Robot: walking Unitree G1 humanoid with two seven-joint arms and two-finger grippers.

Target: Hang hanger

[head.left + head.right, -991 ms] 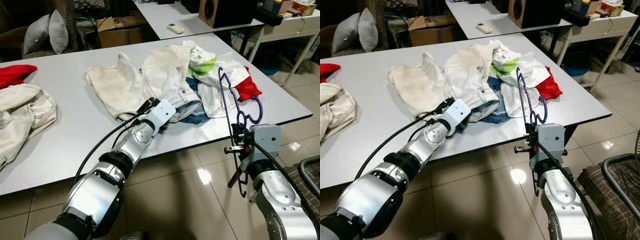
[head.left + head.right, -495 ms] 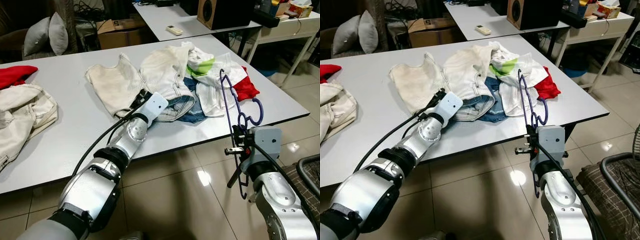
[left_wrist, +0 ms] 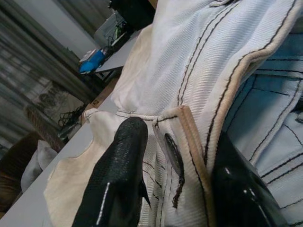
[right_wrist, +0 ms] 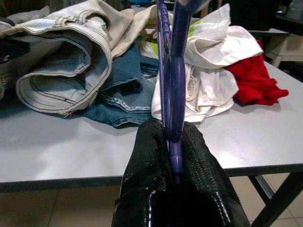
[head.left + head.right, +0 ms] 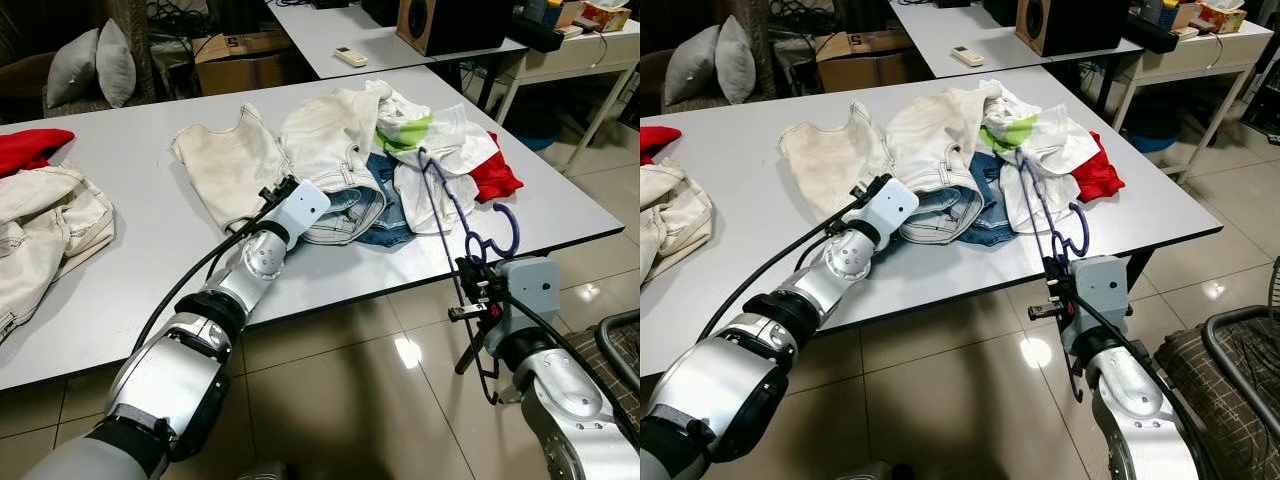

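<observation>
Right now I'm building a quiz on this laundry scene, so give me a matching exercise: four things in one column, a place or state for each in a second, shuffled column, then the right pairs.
Things:
1. purple hanger
2. cream garment
3. red cloth
4. grey cushions

Places or states:
A. beyond the table's far left corner
B. clamped in the right hand
C. waistband between the left hand's fingers
D. on the table near its right edge, beside the white clothes

Pairs: 1-B, 2-C, 3-D, 4-A
</observation>
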